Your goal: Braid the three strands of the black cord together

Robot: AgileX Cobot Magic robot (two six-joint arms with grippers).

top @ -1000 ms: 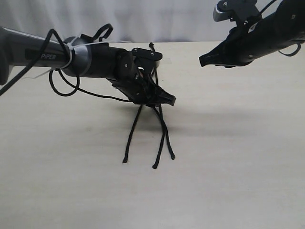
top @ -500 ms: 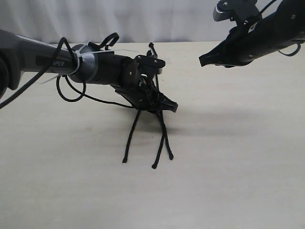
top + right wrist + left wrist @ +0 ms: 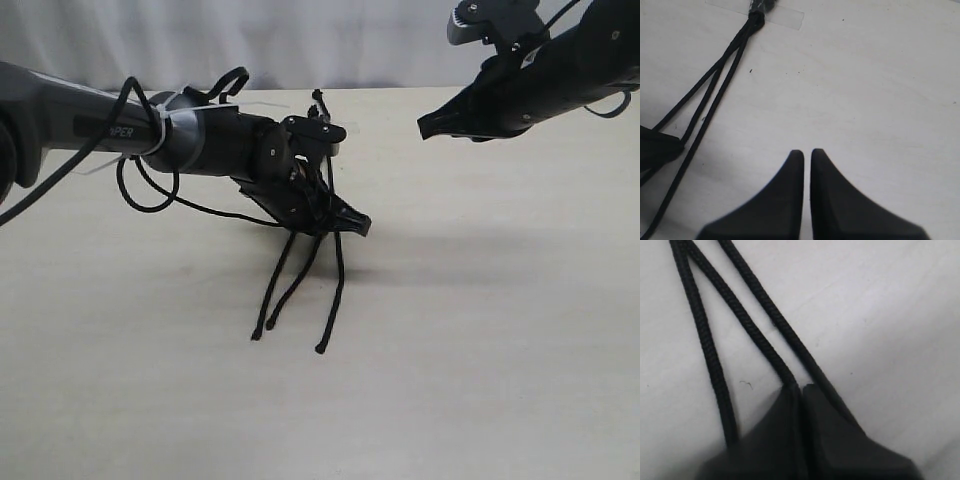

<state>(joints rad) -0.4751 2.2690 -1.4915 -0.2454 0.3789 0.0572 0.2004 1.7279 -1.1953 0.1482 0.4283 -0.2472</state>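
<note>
The black cord lies on the pale table with its knotted head at the far side and its three strands running toward the near side. My left gripper is low over the strands, shut on the middle strand, which runs in between its fingertips. A second strand passes along one finger's outer side, and the third goes under the other finger. The loose ends lie fanned on the table. My right gripper hangs raised at the far right, shut and empty.
Clear tape holds the cord's head to the table. A glossy black cable loops off the left arm and runs back to the gripper. A white curtain closes off the far edge.
My left gripper has shut on a strand. The rightmost strand's end swung left and now lies beside the left strand's end. The right arm has stayed still.
</note>
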